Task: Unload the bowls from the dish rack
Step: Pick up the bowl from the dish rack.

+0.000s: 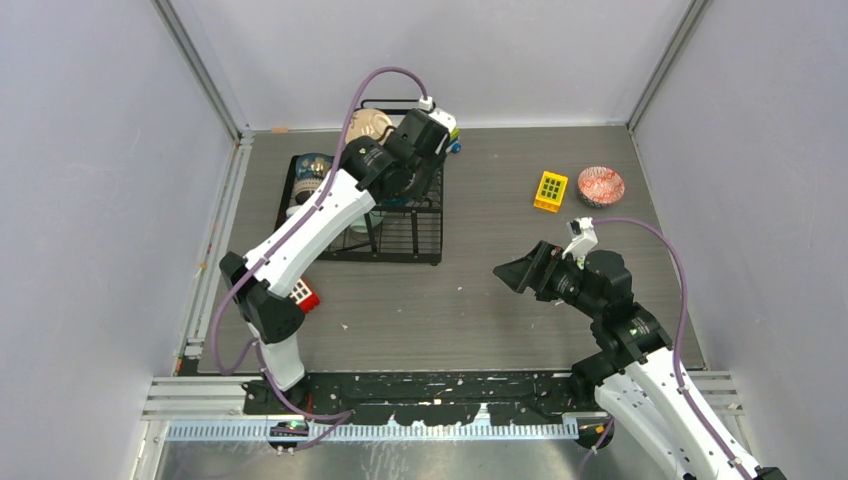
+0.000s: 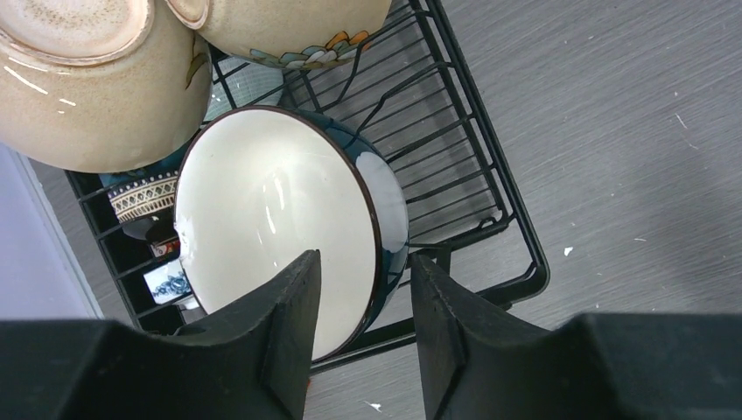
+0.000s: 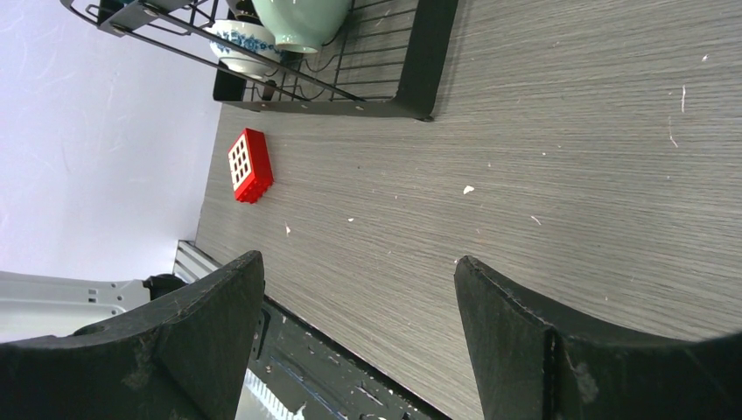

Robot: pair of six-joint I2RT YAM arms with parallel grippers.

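The black wire dish rack [image 1: 400, 240] stands at the back left of the table. In the left wrist view a teal bowl [image 2: 271, 201] with a white inside stands on edge in the dish rack [image 2: 490, 201]. My left gripper [image 2: 363, 258] straddles its rim, one finger inside and one against the outer wall, with a gap left. Two cream bowls [image 2: 96, 96] [image 2: 289, 31] lean above it. A pale green bowl [image 3: 302, 22] and a blue-and-white one [image 3: 241, 44] also sit in the rack. My right gripper [image 1: 515, 275] hovers open over bare table, with nothing between its fingers.
A red-patterned bowl [image 1: 600, 185] sits on the table at the back right, beside a yellow block [image 1: 550, 190]. A red block [image 1: 305, 296] lies near the left arm's elbow, in front of the rack. Grey walls close in the table on three sides.
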